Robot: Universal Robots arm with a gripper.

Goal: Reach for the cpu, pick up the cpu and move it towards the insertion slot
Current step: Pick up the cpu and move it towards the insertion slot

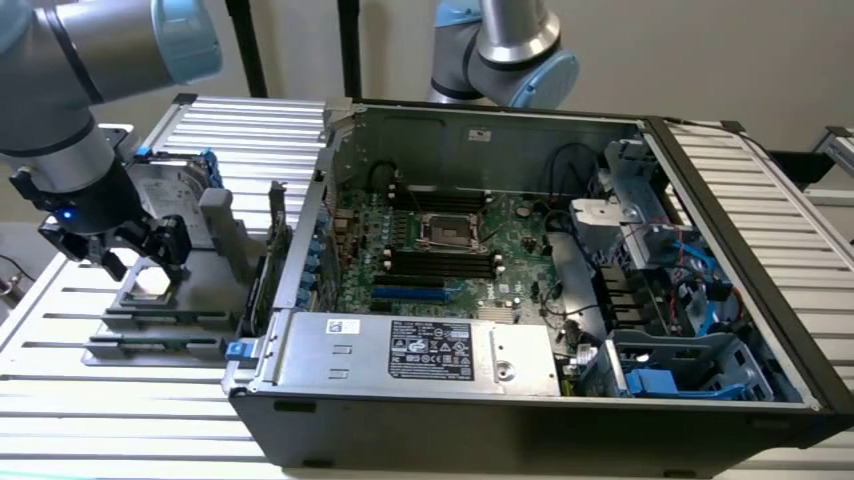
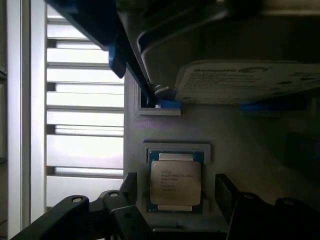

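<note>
Slatted white tabletop (image 1: pixel 80 400) carries everything, and the biggest thing on it is the open computer case (image 1: pixel 534 420). Its green motherboard (image 1: pixel 521 225) lies flat inside, with the insertion slot (image 1: pixel 450 232) near the middle, a dark square in a shiny frame.

Well apart from that, outside the case at the exterior view's left, my gripper (image 1: pixel 134 262) hangs over a grey holder (image 1: pixel 160 315). The cpu (image 2: pixel 176 182) lies flat in the holder's recess between my fingers (image 2: pixel 131 186). They stand spread wide on either side of it and grip nothing (a gap shows on both sides).

Just beside it stands the hard drive (image 2: pixel 240 80) in its blue bracket (image 2: pixel 116 57), its label reading "Seagate". The chip's own print is too small to read. The case's side wall (image 1: pixel 318 215) stands between cpu and slot.
</note>
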